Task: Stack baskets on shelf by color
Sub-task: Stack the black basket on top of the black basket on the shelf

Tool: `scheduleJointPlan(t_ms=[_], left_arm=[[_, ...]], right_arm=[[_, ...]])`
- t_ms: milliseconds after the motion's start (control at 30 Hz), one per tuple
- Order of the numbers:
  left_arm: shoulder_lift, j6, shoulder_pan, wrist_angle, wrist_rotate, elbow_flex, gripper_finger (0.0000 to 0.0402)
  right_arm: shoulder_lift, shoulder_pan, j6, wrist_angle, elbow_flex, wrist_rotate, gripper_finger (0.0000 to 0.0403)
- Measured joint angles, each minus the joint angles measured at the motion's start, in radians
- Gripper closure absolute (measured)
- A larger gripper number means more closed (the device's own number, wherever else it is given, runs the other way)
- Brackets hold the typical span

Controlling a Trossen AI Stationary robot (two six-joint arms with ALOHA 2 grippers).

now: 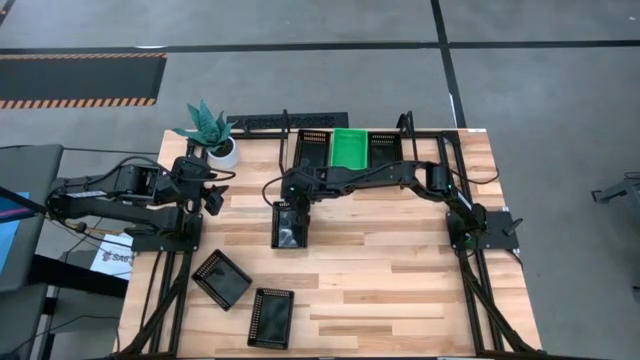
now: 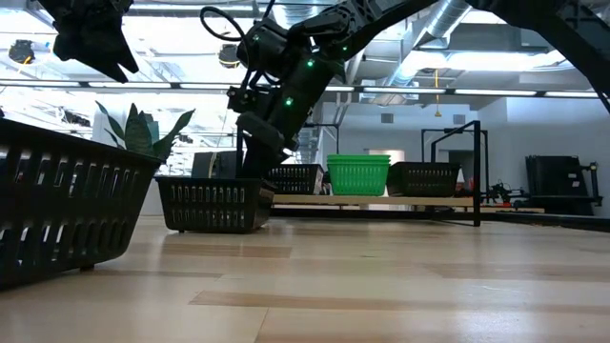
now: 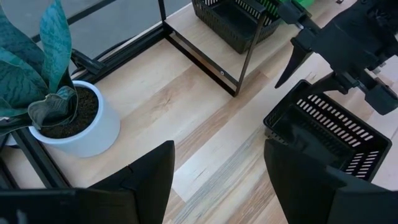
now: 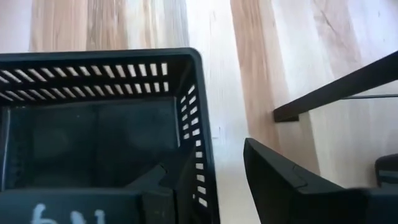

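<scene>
Green baskets (image 1: 350, 148) between black ones on the shelf (image 1: 440, 140); three black baskets (image 1: 289, 224) on the table

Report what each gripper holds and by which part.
The right gripper straddles the side wall of the black basket mid-table; a closed grip cannot be told. The left gripper holds nothing.
</scene>
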Motion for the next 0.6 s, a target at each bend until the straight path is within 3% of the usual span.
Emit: scheduleJointPlan(t_ms=[600], left_arm=[[0.000,0.000,0.000,0.000,0.000,0.000,0.0166]], right_arm=[[0.000,0.000,-0.018,0.042,-0.032,-0.016,0.0246]])
